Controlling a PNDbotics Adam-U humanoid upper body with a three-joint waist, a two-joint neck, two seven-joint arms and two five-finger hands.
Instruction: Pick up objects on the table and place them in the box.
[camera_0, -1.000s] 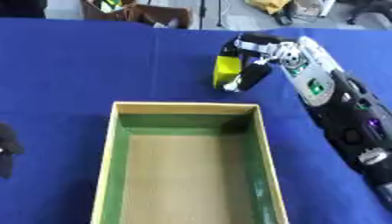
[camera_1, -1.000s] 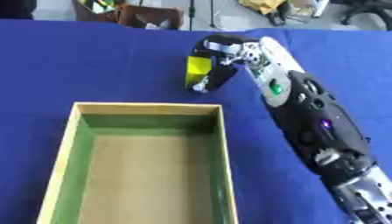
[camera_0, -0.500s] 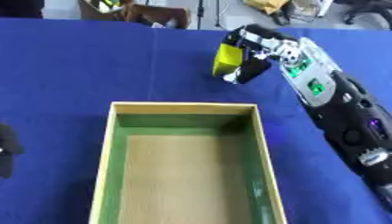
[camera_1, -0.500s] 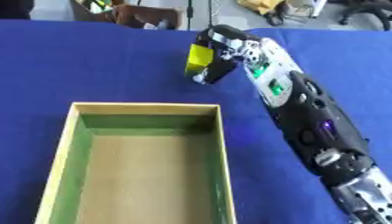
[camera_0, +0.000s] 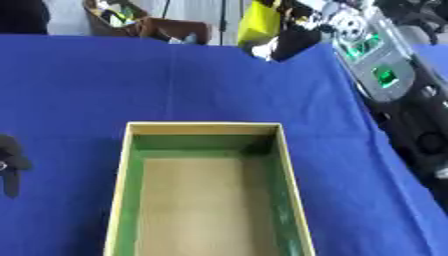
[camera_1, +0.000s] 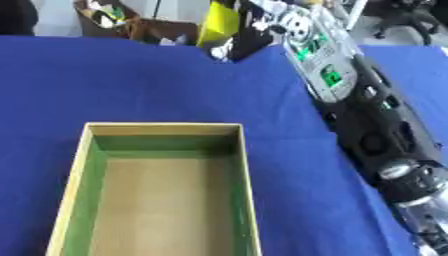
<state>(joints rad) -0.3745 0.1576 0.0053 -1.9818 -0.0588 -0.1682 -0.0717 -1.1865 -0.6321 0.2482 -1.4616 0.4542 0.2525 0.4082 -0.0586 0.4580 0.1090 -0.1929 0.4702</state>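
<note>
My right hand (camera_0: 293, 35) has its fingers curled around a yellow object (camera_0: 259, 22), high over the counter's (camera_0: 175, 85) far edge, well beyond the empty box (camera_0: 210, 130); releasing here would miss it.

The box (camera_0: 207, 131) lies open-topped, nothing inside, so its mouth is free from above. Blue table (camera_0: 79, 85) around it is bare. The right arm (camera_1: 350, 115) is clear of the box's right side.
</note>
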